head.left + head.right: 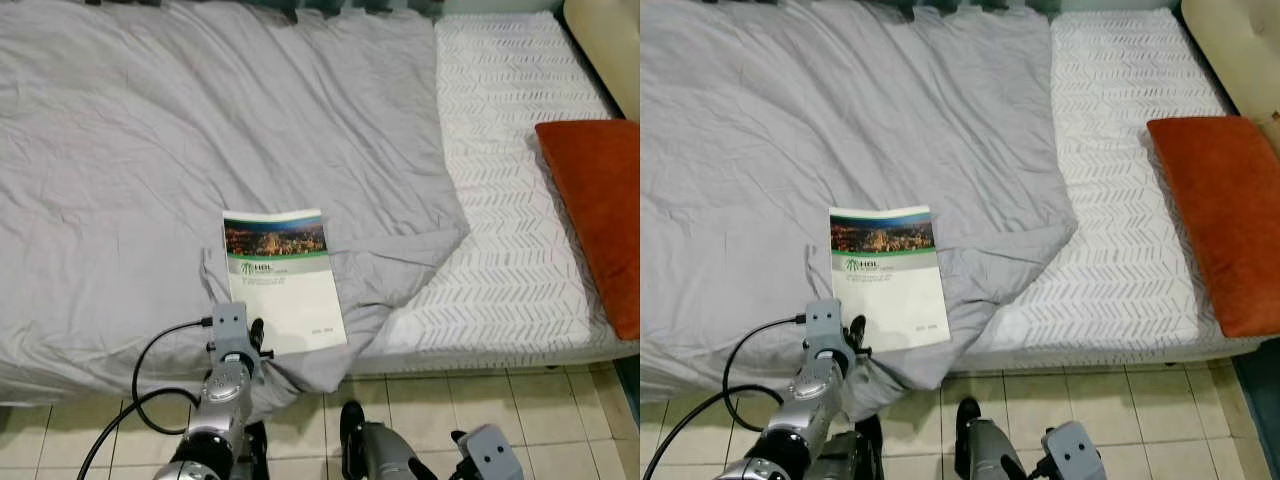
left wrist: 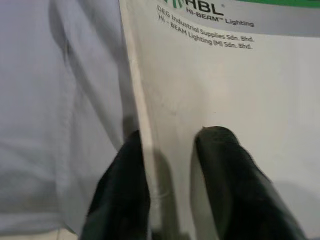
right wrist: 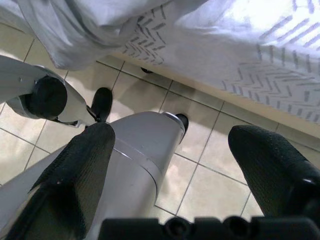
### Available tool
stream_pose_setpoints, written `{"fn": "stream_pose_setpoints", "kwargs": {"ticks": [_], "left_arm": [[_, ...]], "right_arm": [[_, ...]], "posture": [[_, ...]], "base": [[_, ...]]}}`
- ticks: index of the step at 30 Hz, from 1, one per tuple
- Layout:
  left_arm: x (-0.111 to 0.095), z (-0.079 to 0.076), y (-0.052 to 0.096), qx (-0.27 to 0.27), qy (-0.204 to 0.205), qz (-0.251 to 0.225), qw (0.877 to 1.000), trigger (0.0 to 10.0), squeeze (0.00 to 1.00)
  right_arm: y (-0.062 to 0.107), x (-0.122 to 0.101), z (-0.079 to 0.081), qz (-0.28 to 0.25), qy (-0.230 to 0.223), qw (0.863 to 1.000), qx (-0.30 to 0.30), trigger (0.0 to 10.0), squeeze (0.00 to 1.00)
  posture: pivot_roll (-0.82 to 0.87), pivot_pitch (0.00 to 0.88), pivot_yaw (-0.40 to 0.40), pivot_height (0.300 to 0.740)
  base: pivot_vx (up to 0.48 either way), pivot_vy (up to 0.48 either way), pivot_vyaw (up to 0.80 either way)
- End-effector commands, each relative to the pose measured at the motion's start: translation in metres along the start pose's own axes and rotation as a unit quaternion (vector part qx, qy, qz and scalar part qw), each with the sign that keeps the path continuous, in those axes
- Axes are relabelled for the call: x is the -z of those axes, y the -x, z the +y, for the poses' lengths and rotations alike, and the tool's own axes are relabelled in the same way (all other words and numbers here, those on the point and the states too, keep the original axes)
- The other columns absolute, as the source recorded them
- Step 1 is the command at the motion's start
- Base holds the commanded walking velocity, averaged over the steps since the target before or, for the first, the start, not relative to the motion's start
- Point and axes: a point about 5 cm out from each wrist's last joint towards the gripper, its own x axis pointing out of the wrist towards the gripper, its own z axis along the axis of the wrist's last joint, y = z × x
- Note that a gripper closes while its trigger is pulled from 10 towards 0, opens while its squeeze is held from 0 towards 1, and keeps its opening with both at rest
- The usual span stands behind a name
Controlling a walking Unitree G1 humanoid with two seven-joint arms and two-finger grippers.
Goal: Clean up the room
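Observation:
A white booklet [image 1: 283,280] with a city photo and a green band on its cover lies flat on the grey duvet [image 1: 150,150], near the bed's front edge. My left gripper [image 1: 255,335] reaches up from below to the booklet's near left corner. In the left wrist view its two black fingers [image 2: 125,190] stand a little apart astride the booklet's [image 2: 225,75] left edge, one over the cover and one over the duvet. My right gripper [image 3: 172,136] hangs low over the tile floor, fingers spread wide and holding nothing.
To the right of the duvet the white chevron sheet [image 1: 510,200] is bare. An orange pillow [image 1: 600,210] lies at the bed's right side, with a cream cushion [image 1: 610,40] behind it. A duvet corner droops over the bed's edge onto beige floor tiles [image 1: 450,390].

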Motion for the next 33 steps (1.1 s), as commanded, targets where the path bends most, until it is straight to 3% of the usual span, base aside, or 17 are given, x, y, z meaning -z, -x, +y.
{"fn": "stream_pose_setpoints", "kwargs": {"ticks": [1, 2, 4, 8, 13, 14, 15, 16, 17, 18, 19, 22, 26, 30, 31, 32, 33], "left_arm": [[0.000, -0.001, 0.002, 0.000, -0.101, -0.020, 0.995, 10.0, 1.00], [-0.008, 0.000, 0.002, -0.007, -0.147, -0.051, 0.988, 10.0, 1.00], [-0.019, 0.004, 0.003, -0.018, -0.200, -0.092, 0.975, 10.0, 1.00], [-0.027, 0.018, 0.009, -0.033, -0.228, -0.125, 0.965, 10.0, 1.00], [-0.025, 0.027, 0.012, -0.038, -0.224, -0.120, 0.967, 10.0, 1.00], [-0.011, 0.033, 0.010, -0.049, -0.163, -0.072, 0.983, 10.0, 1.00], [-0.011, 0.033, 0.010, -0.049, -0.163, -0.072, 0.983, 10.0, 1.00], [0.000, 0.038, 0.007, -0.060, -0.088, -0.023, 0.994, 10.0, 1.00], [0.003, 0.039, 0.005, -0.066, -0.056, -0.009, 0.996, 10.0, 1.00], [0.003, 0.039, 0.005, -0.066, -0.056, -0.009, 0.996, 10.0, 1.00], [0.000, 0.043, 0.002, -0.077, -0.016, -0.002, 0.997, 10.0, 0.92], [-0.010, 0.047, -0.003, -0.083, 0.003, -0.013, 0.996, 10.0, 1.00], [-0.055, 0.041, -0.014, -0.059, -0.002, -0.096, 0.994, 10.0, 1.00], [-0.064, 0.036, -0.015, -0.042, 0.014, -0.114, 0.993, 10.0, 1.00], [-0.067, 0.032, -0.016, -0.030, 0.026, -0.119, 0.992, 10.0, 0.55], [-0.068, 0.028, -0.016, -0.020, 0.037, -0.121, 0.992, 10.0, 0.55], [-0.065, 0.026, -0.017, -0.019, 0.067, -0.110, 0.992, 10.0, 0.00]], "right_arm": [[0.006, 0.013, 0.002, 0.029, -0.005, 1.000, -0.003, 10.0, 0.00], [0.006, 0.013, 0.002, 0.029, -0.005, 1.000, -0.003, 10.0, 0.00], [0.007, 0.014, 0.002, 0.030, -0.005, 1.000, -0.002, 10.0, 0.00], [0.009, 0.016, 0.004, 0.032, -0.007, 0.999, -0.002, 10.0, 0.00], [0.009, 0.017, 0.005, 0.033, -0.008, 0.999, -0.003, 10.0, 0.00], [0.008, 0.019, 0.005, 0.035, -0.009, 0.999, -0.004, 10.0, 0.00], [0.008, 0.019, 0.005, 0.035, -0.009, 0.999, -0.004, 10.0, 0.00], [0.008, 0.019, 0.006, 0.037, -0.009, 0.999, -0.006, 10.0, 0.00], [0.008, 0.019, 0.006, 0.037, -0.009, 0.999, -0.006, 10.0, 0.00], [0.008, 0.019, 0.006, 0.037, -0.009, 0.999, -0.006, 10.0, 0.00], [0.008, 0.019, 0.006, 0.036, -0.009, 0.999, -0.006, 10.0, 0.00], [0.010, 0.019, 0.006, 0.037, -0.008, 0.999, -0.007, 10.0, 0.00], [0.016, 0.023, 0.007, 0.044, -0.009, 0.999, -0.006, 10.0, 0.00], [0.017, 0.024, 0.008, 0.046, -0.009, 0.999, -0.005, 10.0, 0.00], [0.017, 0.025, 0.008, 0.047, -0.010, 0.999, -0.004, 10.0, 0.00], [0.018, 0.026, 0.007, 0.048, -0.010, 0.999, -0.003, 10.0, 0.00], [0.018, 0.026, 0.007, 0.048, -0.009, 0.999, -0.002, 10.0, 0.00]], "posture": [[-0.18, 0.395, -0.087, 0.740], [-0.18, 0.395, -0.087, 0.740], [-0.18, 0.398, -0.085, 0.740], [-0.18, 0.406, -0.079, 0.740], [-0.17, 0.408, -0.078, 0.740], [-0.17, 0.411, -0.078, 0.740], [-0.17, 0.411, -0.078, 0.740], [-0.17, 0.411, -0.078, 0.740], [-0.17, 0.411, -0.078, 0.740], [-0.17, 0.411, -0.078, 0.740], [-0.17, 0.416, -0.083, 0.740], [-0.19, 0.418, -0.089, 0.740], [-0.20, 0.419, -0.090, 0.740], [-0.21, 0.416, -0.088, 0.740], [-0.21, 0.412, -0.086, 0.740], [-0.21, 0.412, -0.086, 0.740], [-0.21, 0.408, -0.083, 0.740]], "base": [[0.000, 0.000, 0.00], [0.000, 0.000, 0.00], [0.000, 0.000, 0.00], [0.000, 0.000, 0.00], [0.000, 0.000, 0.00], [0.000, 0.000, 0.00], [0.000, 0.000, 0.00], [0.000, 0.000, 0.00], [0.000, 0.000, 0.00], [0.000, 0.000, 0.00], [0.000, 0.000, 0.00], [0.000, 0.000, 0.00], [0.000, 0.000, 0.00], [0.000, 0.000, 0.00], [0.000, 0.000, 0.00], [0.000, 0.000, 0.00], [0.000, 0.000, 0.00]]}}
